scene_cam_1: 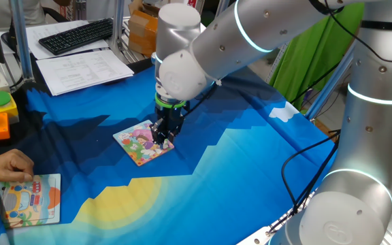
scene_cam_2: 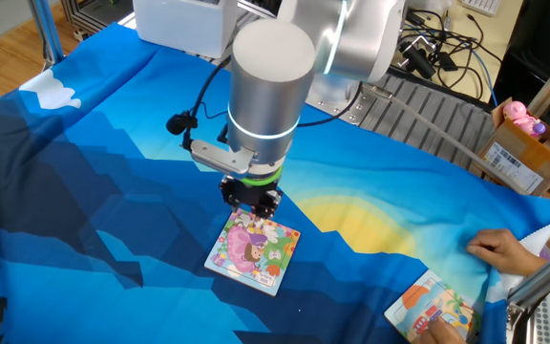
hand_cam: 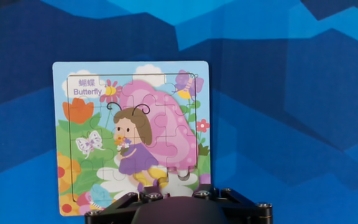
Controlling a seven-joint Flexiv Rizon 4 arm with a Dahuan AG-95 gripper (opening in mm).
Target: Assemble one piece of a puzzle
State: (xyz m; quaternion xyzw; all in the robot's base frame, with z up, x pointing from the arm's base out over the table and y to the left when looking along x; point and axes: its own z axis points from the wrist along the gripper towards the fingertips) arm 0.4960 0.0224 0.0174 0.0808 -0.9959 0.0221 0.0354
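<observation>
Puzzle [hand_cam: 129,134]: small square board lying flat on the blue cloth [scene_cam_1: 250,170], its picture a cartoon butterfly girl with pink wings among flowers, captioned "Butterfly". The gripper [scene_cam_1: 162,141] stands directly over the board's near edge, fingertips at its surface. Jaws are partly open. The piece cannot be made out separately.

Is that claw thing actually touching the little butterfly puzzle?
Cannot tell. In both fixed views the end effector overlaps the puzzle edge, hiding any contact or gap; the hand view cuts off the fingertips.
</observation>
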